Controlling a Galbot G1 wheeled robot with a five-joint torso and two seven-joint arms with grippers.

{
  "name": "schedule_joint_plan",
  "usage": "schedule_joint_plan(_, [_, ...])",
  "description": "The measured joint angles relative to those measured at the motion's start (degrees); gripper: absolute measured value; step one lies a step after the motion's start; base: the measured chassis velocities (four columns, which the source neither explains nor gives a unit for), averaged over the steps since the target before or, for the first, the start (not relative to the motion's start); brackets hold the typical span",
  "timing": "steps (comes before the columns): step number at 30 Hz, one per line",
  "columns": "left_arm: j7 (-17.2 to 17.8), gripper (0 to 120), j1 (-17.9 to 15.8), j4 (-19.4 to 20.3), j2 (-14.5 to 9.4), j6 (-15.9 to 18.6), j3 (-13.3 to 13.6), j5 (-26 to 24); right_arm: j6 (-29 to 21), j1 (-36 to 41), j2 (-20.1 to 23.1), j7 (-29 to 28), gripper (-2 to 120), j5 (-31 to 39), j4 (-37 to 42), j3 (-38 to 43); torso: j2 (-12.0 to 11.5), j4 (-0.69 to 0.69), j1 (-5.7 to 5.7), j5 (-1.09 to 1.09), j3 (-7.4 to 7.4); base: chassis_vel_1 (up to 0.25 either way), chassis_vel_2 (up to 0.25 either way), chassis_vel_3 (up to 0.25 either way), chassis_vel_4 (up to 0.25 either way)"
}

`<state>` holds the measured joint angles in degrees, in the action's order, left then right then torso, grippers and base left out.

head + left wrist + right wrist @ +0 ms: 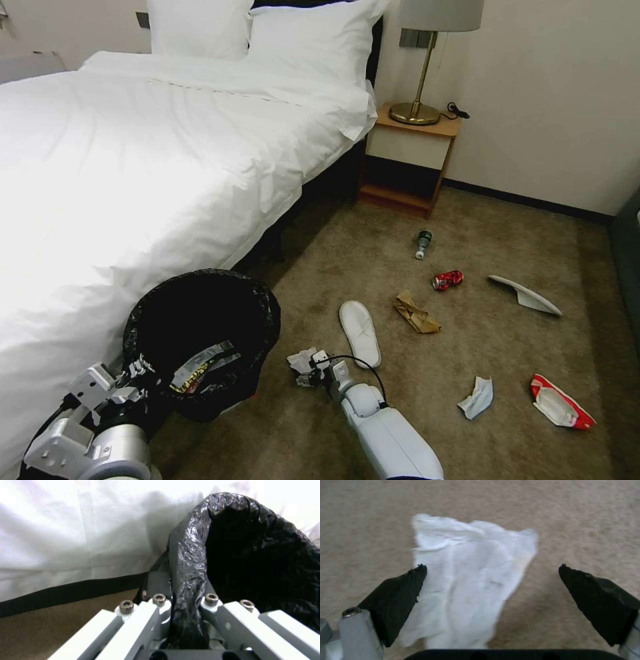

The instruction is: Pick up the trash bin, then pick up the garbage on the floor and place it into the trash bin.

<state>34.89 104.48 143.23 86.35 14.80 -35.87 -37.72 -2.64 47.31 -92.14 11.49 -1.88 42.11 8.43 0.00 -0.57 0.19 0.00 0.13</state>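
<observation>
The trash bin, lined with a crinkled black bag, hangs tilted at the lower left beside the bed, with a snack wrapper inside. My left gripper is shut on its rim; the left wrist view shows the bag-covered rim pinched between the fingers. My right gripper is low over the carpet, open, straddling a crumpled white tissue that lies between its black pads. Other garbage on the floor: a white slipper, brown paper bag, red can, green bottle.
The bed fills the left side. A nightstand with a lamp stands by the far wall. Further right lie another white slipper, a pale mask and a red-and-white wrapper. Open carpet lies between them.
</observation>
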Motion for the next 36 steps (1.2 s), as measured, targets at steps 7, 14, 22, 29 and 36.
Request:
schedule_joint_plan(7, [-0.09, 4, 0.00, 0.00, 0.07, -0.01, 0.20, 0.12, -1.11, -1.47, 0.00, 1.48, 100, 0.02, -2.07, 1.19, 0.00, 0.00, 0.00, 0.00, 0.00, 0.000, 0.000, 0.000, 0.000])
schedule_joint_plan(14, [-0.12, 4, -0.03, 0.00, 0.08, -0.04, 0.21, 0.13, -3.44, -2.55, 0.00, 4.01, 100, -1.34, -3.07, 1.66, 0.01, -0.01, 0.00, -0.01, -0.01, 0.000, 0.000, 0.000, 0.000])
schedule_joint_plan(22, [-0.28, 4, -0.17, 0.00, -0.05, -0.08, 0.09, 0.09, -3.43, -2.31, 0.05, 5.94, 100, -4.14, -2.47, 1.26, 0.01, -0.02, 0.00, -0.02, 0.00, 0.000, 0.000, 0.000, 0.000])
schedule_joint_plan(29, [-0.37, 4, -0.51, 0.00, -0.17, -0.15, 0.00, -0.13, -3.03, -1.49, 0.02, 6.58, 100, -6.98, -1.27, 0.69, 0.01, 0.00, 0.00, 0.01, 0.00, 0.000, 0.000, 0.000, 0.000])
schedule_joint_plan(36, [-0.42, 4, -0.72, 0.00, -0.22, -0.18, -0.01, -0.28, -1.73, -1.40, 0.00, 8.29, 98, -8.14, -1.14, 0.75, 0.01, 0.00, 0.00, 0.01, 0.00, 0.000, 0.000, 0.000, 0.000])
